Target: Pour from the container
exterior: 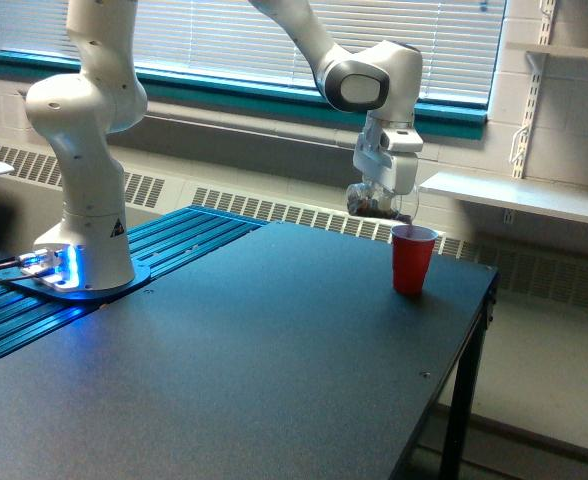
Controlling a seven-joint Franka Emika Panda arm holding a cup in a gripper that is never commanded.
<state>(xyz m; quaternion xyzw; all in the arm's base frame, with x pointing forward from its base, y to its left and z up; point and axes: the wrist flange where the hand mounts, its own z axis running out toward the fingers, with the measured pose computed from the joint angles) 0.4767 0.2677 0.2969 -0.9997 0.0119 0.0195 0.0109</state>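
Overhead, the container (377, 204), a clear cup with dark brown grains inside, hangs tipped well over, its long axis near level, mouth toward 4 o'clock. The fingers (382, 193) clamp it from the side, closed on its wall. The red cup (412, 259) stands upright on the desk (224, 370), just below at 4 o'clock from the container, rim close under the container's lip. Judgement: pour hinges on the lip sitting over that rim; any flow is too fine to see.
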